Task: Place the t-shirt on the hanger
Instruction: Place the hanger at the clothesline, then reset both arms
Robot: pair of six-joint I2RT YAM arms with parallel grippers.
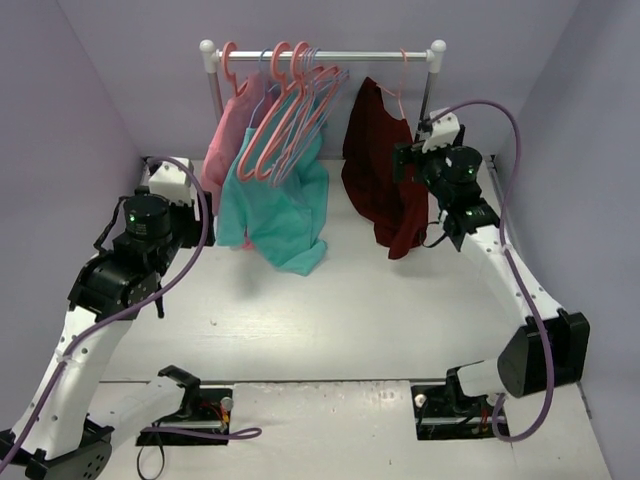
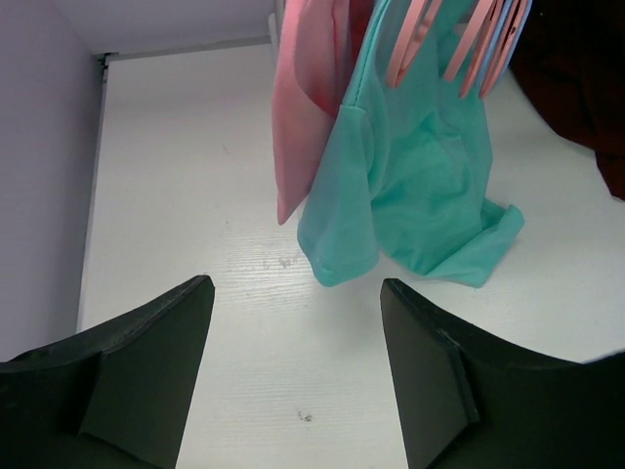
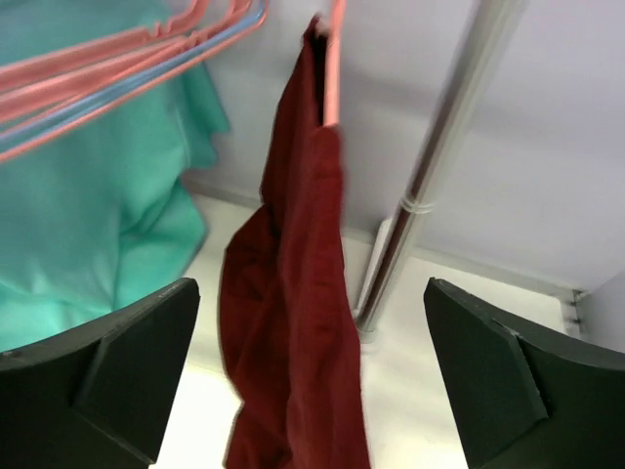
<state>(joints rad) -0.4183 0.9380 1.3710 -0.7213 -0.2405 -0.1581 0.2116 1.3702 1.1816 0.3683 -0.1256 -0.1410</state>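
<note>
The dark maroon t-shirt point(image 1: 380, 170) hangs on a salmon-pink hanger point(image 1: 396, 92) at the right end of the rail. In the right wrist view the t-shirt point(image 3: 293, 322) hangs from the hanger point(image 3: 332, 68) just ahead of me. My right gripper point(image 1: 418, 160) is open and empty, right beside the shirt, with the shirt between its fingers in the right wrist view point(image 3: 308, 381). My left gripper point(image 1: 175, 185) is open and empty at the far left, above the table in the left wrist view point(image 2: 298, 362).
A teal garment point(image 1: 285, 205) and a pink garment point(image 1: 225, 150) hang on the rail point(image 1: 320, 56) with several spare pink hangers point(image 1: 285, 110). The rail's right post point(image 3: 430, 186) stands just right of the shirt. Purple walls close in left, right and behind.
</note>
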